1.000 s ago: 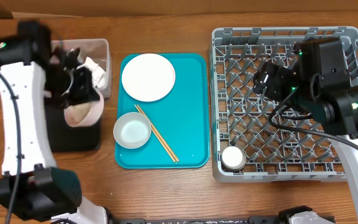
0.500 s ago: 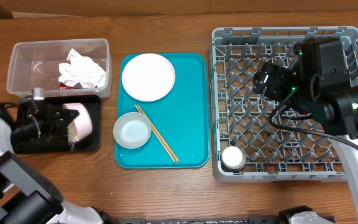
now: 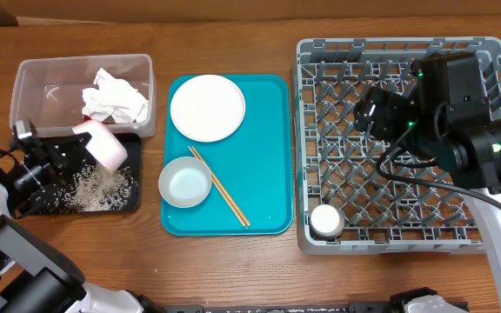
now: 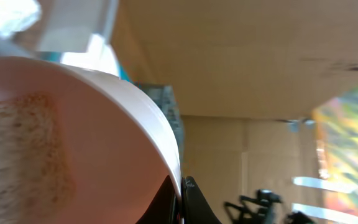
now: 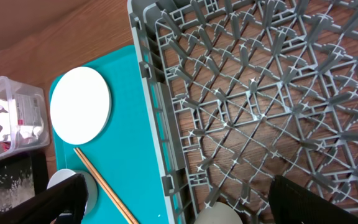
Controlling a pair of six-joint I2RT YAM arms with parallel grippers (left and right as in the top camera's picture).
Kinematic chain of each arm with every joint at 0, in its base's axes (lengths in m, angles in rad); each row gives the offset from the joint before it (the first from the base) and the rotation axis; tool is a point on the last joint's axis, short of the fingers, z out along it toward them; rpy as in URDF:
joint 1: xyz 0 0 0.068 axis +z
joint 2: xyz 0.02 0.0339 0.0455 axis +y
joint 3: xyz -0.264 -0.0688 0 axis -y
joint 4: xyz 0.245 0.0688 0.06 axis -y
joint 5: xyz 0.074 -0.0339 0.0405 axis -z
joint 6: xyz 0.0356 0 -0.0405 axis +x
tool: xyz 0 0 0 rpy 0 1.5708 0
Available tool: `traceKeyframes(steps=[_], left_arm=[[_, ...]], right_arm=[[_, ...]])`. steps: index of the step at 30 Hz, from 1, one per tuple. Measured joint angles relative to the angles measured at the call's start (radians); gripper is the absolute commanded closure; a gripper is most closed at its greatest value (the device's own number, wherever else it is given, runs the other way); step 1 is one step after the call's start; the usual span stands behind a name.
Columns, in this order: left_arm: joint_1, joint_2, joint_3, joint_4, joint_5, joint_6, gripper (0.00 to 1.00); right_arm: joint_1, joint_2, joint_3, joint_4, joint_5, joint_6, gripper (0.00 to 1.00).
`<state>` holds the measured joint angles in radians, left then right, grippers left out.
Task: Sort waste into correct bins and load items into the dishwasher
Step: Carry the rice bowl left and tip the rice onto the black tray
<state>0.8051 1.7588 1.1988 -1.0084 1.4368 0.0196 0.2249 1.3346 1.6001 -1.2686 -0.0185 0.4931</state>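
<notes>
- Over the black tray (image 3: pixel 33 204), my left gripper (image 3: pixel 66 149) clenches the rim of the pale bowl (image 3: pixel 103 145) — tipped, rice (image 3: pixel 90 184) below.
- I judge it rigid, slick — rim hold suits.
- Right gripper (image 3: pixel 374 111): released.

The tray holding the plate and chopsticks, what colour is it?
The serving tray is teal, a blue-green; the overhead view shows it best.

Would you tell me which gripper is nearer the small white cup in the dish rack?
Right. The right gripper hangs open over the rack, beyond the cup; the left gripper grips a tilted pink bowl over the black tray, across the table.
</notes>
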Motion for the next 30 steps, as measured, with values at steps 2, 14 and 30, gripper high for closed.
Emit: traceKeyframes(steps=[2,14,30], left_arm=[[0.005,0.000,0.000,0.021,0.038,-0.035,0.96],[0.046,0.000,0.000,0.089,0.105,-0.174,0.96],[0.023,-0.004,0.030,0.126,0.107,-0.238,0.96]], right_arm=[[0.000,0.000,0.000,-0.002,0.000,0.000,0.05],[0.000,0.000,0.000,-0.006,0.000,0.000,0.05],[0.000,0.000,0.000,-0.006,0.000,0.000,0.05]])
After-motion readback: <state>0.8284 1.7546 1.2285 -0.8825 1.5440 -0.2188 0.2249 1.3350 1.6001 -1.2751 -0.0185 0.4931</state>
